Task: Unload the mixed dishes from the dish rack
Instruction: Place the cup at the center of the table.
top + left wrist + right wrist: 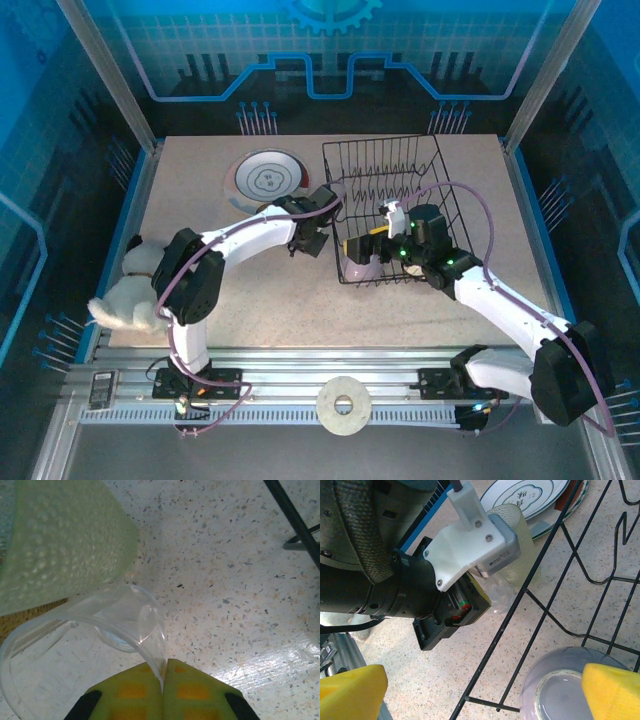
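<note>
The black wire dish rack (420,165) stands at the back right of the table. Just left of its near corner, my left gripper (308,240) hangs low over the table. Its yellow fingers (200,690) are shut on the rim of a clear glass (107,625), which is roughly upright. My right gripper (480,677) is open high above the rack (540,597), over an upturned lavender bowl (560,690). That bowl (358,270) lies in the rack's near-left corner. A stack of plates (268,178) lies left of the rack.
A pale green textured tumbler (522,535) stands between the plates (525,495) and my left gripper, close beside the held glass (501,591). A white plush toy (125,295) lies at the table's left edge. A white ring (343,405) rests on the front rail.
</note>
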`<state>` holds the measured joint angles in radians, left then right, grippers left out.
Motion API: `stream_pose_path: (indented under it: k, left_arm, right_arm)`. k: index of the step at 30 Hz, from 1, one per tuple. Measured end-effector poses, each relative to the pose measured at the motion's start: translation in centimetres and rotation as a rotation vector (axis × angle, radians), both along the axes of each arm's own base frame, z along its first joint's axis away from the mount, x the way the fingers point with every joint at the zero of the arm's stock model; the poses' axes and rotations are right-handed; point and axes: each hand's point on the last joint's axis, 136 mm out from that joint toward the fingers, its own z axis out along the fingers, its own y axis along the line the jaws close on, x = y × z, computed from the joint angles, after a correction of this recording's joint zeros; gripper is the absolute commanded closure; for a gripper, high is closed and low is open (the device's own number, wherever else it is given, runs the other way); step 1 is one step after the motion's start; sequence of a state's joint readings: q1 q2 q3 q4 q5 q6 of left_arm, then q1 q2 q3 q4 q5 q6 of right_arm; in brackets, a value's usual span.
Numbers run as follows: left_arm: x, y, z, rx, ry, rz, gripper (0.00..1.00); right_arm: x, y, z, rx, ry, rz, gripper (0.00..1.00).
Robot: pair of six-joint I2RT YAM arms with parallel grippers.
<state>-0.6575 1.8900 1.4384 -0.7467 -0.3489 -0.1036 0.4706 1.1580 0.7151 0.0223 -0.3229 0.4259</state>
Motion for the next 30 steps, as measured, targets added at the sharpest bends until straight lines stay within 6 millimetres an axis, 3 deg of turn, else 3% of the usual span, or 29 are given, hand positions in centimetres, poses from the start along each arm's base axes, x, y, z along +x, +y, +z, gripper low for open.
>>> stream_pose_path:
  k: [4,14,24,30]
  left_arm:
    - [0.2,0.2,-0.1,0.003,0.002,0.003,0.97]
    - [0.5,0.4,0.0,0.007,-0.004,0.01,0.69]
    - [0.4,0.5,0.1,0.004,-0.004,0.016,0.47]
    - [0.3,0.4,1.5,-0.024,-0.021,0.016,0.28]
  right_arm:
    - [0.0,0.0,0.0,-0.002,-0.001,0.0,0.0]
    - [0.0,0.0,-0.1,-0.003,0.0,-0.001,0.0]
    - [0.1,0.0,-0.1,-0.005,0.001,-0.004,0.0]
    - [0.1,-0.1,-0.3,-0.01,0.005,-0.007,0.0]
